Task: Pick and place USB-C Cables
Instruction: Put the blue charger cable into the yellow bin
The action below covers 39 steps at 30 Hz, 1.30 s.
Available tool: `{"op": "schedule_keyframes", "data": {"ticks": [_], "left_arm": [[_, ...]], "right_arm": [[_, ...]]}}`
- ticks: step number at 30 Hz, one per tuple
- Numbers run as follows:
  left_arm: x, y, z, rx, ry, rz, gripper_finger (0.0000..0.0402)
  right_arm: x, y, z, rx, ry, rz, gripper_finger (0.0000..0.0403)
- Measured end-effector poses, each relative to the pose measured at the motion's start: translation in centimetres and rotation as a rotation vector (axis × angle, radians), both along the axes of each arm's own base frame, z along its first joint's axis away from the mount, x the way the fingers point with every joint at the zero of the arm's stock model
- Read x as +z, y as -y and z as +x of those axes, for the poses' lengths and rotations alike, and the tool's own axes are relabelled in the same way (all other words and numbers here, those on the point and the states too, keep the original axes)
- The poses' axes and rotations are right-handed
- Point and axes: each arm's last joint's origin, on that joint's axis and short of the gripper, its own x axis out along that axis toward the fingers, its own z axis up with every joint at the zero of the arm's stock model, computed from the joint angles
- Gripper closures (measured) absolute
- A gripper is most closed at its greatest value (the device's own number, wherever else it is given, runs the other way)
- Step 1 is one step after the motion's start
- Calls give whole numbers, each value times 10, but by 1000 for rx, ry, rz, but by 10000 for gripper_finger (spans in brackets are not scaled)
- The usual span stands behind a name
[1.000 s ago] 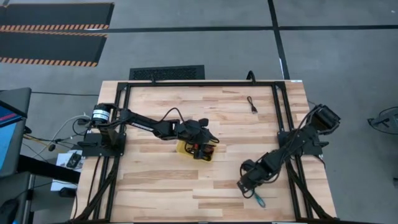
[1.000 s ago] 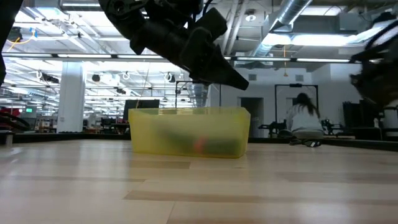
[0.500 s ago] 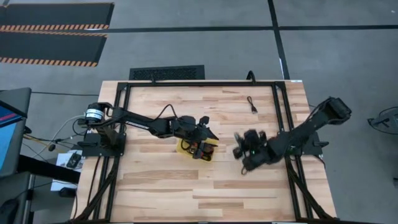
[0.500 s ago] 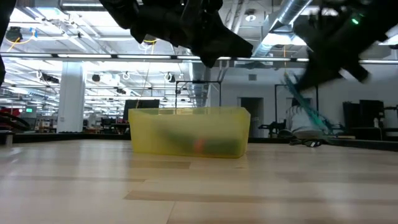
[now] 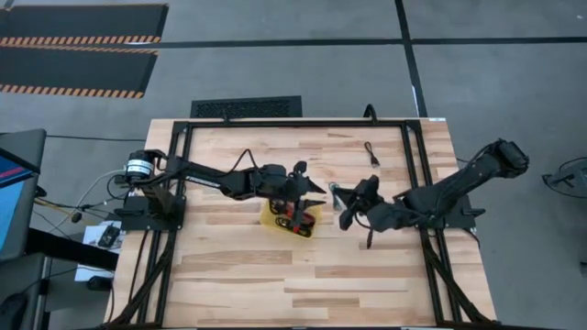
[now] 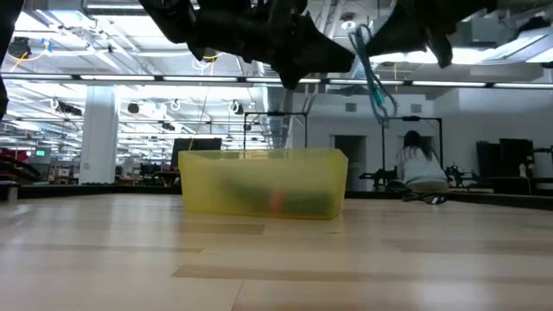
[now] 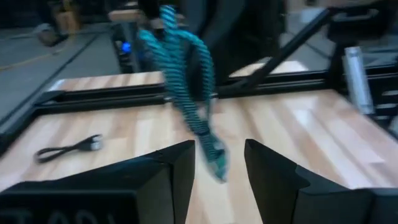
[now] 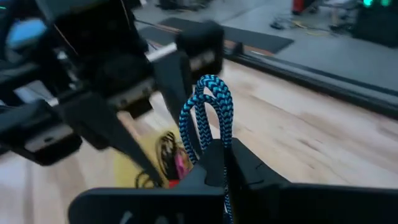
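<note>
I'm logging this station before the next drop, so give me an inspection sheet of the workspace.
Surface: wooden table, black frame rails.
Job's things: teal cable held by the right pincer, in the air beside the yellow tray; other cables already in the tray; one dark cable lies loose near the far edge.
Clutter: nothing seen.
Grippers: left pincer open, above the tray; right pincer shut on the teal cable.
Cables: robot wiring along both arms.
Surroundings: a person far behind; striped floor mats.
</note>
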Motion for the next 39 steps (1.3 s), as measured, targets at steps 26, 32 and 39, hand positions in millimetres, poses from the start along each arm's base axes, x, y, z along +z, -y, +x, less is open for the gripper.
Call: {"op": "schedule_keyframes", "data": {"ticks": [26,32,39], "left_arm": [[-5,9,-2,118,-58,12,278],[-2,13,-1,9,-20,17,266],[-2,23,-1,-118,-7,68,272]], "right_arm": [[2,-10,24,162,44,-112,392],[4,-10,26,194,67,-97,392],[7,-11,27,228,87,-111,392]]}}
